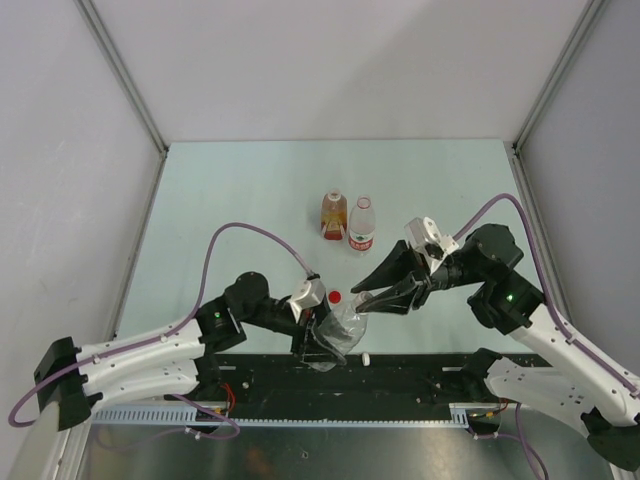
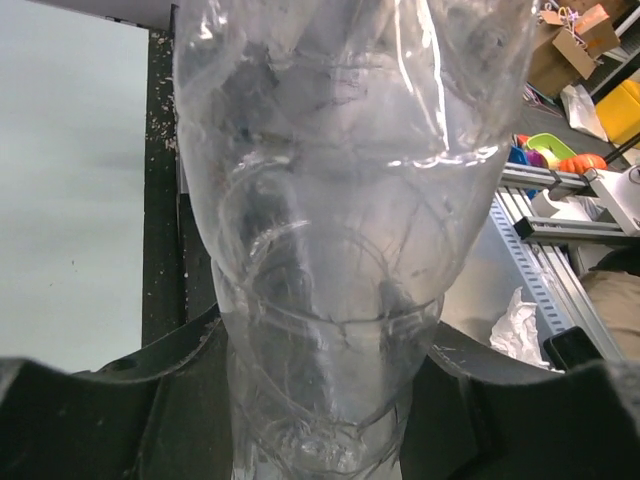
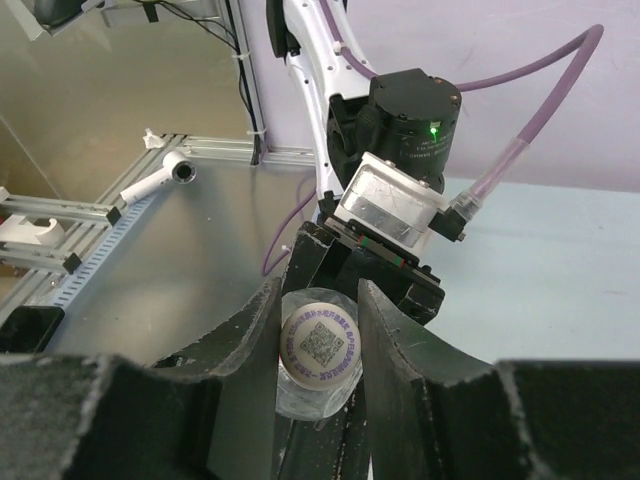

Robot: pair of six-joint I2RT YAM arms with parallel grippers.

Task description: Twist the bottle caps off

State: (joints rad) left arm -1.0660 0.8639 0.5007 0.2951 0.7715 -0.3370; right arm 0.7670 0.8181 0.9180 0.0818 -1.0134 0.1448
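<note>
Two grips set: left gripper [image 1: 322, 345] clamps plain bottle [image 2: 330, 250], right gripper [image 1: 363, 296] pinches its white cap [image 3: 318, 345]. Twist cap squarely, without crushing the bottle.

The pale green worktop [image 1: 250, 200] carried two upright bottles just toward 12 o'clock from its middle: an amber bottle [image 1: 334, 215], and a labelled bottle [image 1: 362, 225] just beside it at its 4 o'clock. A red cap [image 1: 335, 297] lay loose at 6 o'clock from the amber bottle, well apart from it. On the black strip [image 1: 400, 372] along the near edge, at 5 o'clock from the red cap, lay a small white cap [image 1: 366, 357].
</note>
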